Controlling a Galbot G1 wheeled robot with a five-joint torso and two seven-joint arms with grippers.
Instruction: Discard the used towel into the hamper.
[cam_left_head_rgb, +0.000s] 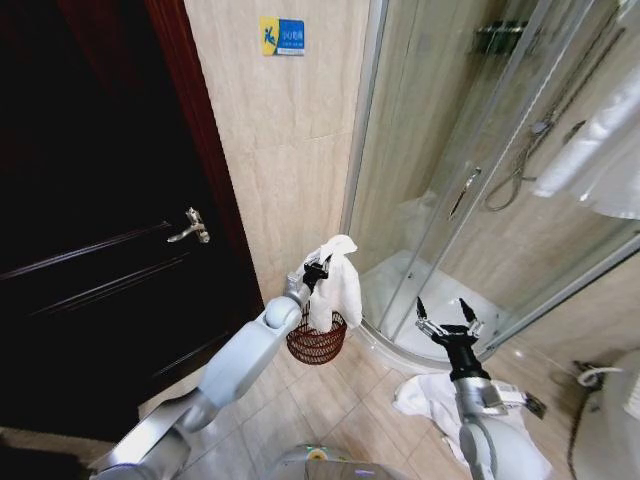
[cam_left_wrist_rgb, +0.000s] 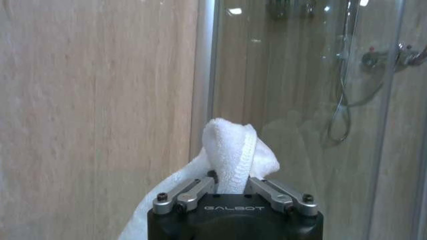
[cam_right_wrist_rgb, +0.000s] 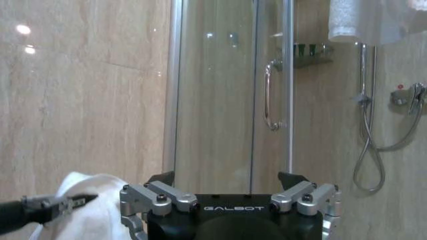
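The white towel (cam_left_head_rgb: 334, 285), judged soft, light and limp, is pinched near its top fold by the closed left end effector (cam_left_head_rgb: 318, 268) and hangs directly above the hamper (cam_left_head_rgb: 317, 343), while the right end effector (cam_left_head_rgb: 447, 315) is held wide open, empty.

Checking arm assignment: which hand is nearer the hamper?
Left. The left hand holds the towel right above the hamper. The right hand hangs open off to the side, near the shower base.
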